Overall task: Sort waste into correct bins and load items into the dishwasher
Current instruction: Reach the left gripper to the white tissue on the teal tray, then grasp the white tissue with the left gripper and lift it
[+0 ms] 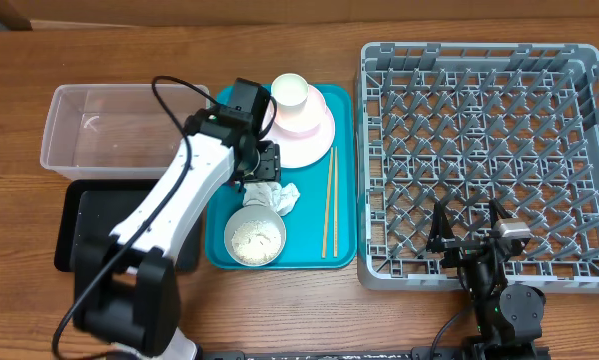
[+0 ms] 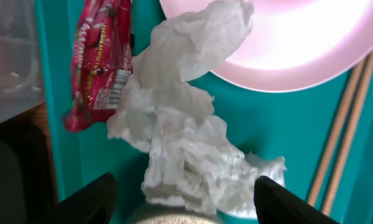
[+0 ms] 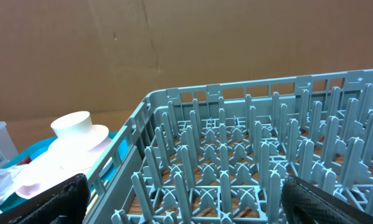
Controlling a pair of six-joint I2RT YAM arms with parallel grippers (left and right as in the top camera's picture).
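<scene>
The left claw (image 2: 187,198) hangs over the teal tray (image 1: 309,225) at the centre of the overhead frame; its jaws stand wide apart and grip nothing. In the left wrist view its fingertips (image 2: 89,198) sit at the lower corners, with the lower end of the tissue (image 2: 186,143) between them; whether either one touches it I cannot tell.

The tissue lies crumpled on the teal tray; it runs from bottom centre of that frame up to the plate (image 2: 286,43) at upper right, its top lapping over the plate's rim. The red wrapper (image 2: 99,62) lies just beside the tissue at upper left, near the tray's edge; the chopsticks (image 2: 345,118) lie side by side on the tray at the right edge.

In the overhead view the bowl (image 1: 229,228) sits on the teal tray just below the tissue, with rice (image 1: 256,240) in it; a white cup (image 1: 291,92) stands on the plate at the tray's top. The tub (image 1: 109,130) lies at upper left, beside the teal tray; the black tray (image 1: 89,215) lies below it, partly under the left arm.

The rack (image 1: 579,150) fills the right half of the frame on the tabletop (image 1: 279,310). The right claw (image 1: 469,230) sits at the rack's lower edge, jaws spread fully, nothing in them.
</scene>
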